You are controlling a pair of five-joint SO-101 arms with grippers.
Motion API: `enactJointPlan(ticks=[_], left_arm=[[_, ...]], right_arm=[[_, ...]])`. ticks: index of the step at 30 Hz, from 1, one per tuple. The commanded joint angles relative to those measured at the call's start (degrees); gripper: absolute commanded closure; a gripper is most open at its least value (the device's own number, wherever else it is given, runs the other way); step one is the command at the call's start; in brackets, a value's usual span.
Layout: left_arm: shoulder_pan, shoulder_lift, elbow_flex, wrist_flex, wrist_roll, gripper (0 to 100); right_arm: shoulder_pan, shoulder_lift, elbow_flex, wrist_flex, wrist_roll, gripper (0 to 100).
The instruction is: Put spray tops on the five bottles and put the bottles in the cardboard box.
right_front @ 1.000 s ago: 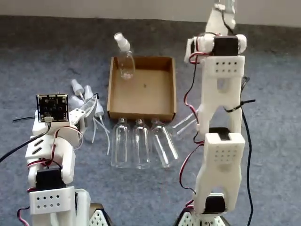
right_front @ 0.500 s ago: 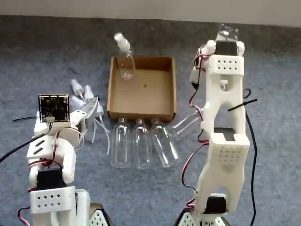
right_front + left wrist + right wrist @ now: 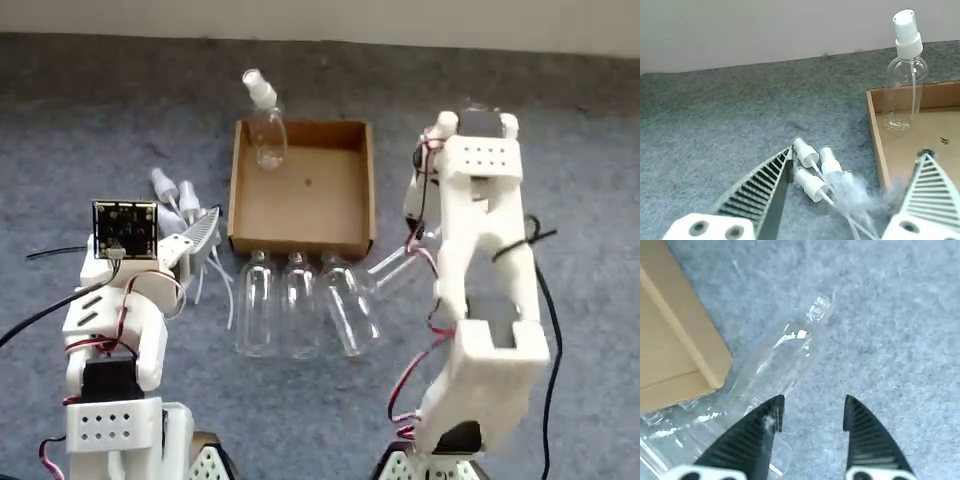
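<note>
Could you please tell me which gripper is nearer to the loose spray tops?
Left. The left gripper hangs open just above the spray tops, beside the box. The right gripper is on the box's other side, over a lying bottle.

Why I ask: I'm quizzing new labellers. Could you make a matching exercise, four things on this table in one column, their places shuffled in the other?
1. capped bottle
2. loose spray tops
3. three open bottles
4. single open bottle

A. at the cardboard box's near right corner, before the right gripper
B. upright inside the box, far left corner
C. lying side by side along the box's near wall
D. on the carpet left of the box, before the left gripper

Pairs: 1-B, 2-D, 3-C, 4-A
</note>
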Motion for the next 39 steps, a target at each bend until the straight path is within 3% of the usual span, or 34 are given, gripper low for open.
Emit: enactJointPlan(ticks=[1, 6, 9, 16, 19, 26, 34, 39], left_arm=[[0.7, -0.2, -0.3, -1.0, 0.4, 66], [0.7, -0.2, -0.3, -0.8, 0.4, 66], [0.7, -0.2, -0.3, -0.8, 0.4, 66], [0.7, -0.2, -0.3, -0.8, 0.4, 66], [0.8, -0.2, -0.3, -0.8, 0.4, 66], [0.8, -0.2, -0.3, -0.8, 0.4, 66], [0.8, -0.2, -0.3, -0.8, 0.4, 66], [0.8, -0.2, -0.3, -0.8, 0.4, 66]], right_arm=[[-0.4, -15.0, 13.5, -9.2, 0.4, 84.3], [-1.8, -23.1, 36.4, -28.7, -8.0, 84.0], [-2.4, -23.3, 41.5, -36.0, -15.1, 83.8], [-5.5, -22.4, 41.0, -37.0, -21.2, 68.7], [-6.4, -22.0, 38.1, -36.9, -23.3, 68.0], [-7.0, -21.8, 38.3, -37.2, -23.6, 68.0], [-6.7, -21.8, 49.0, -45.9, -19.6, 68.3], [-1.9, -21.9, 50.5, -46.1, -14.7, 80.4]])
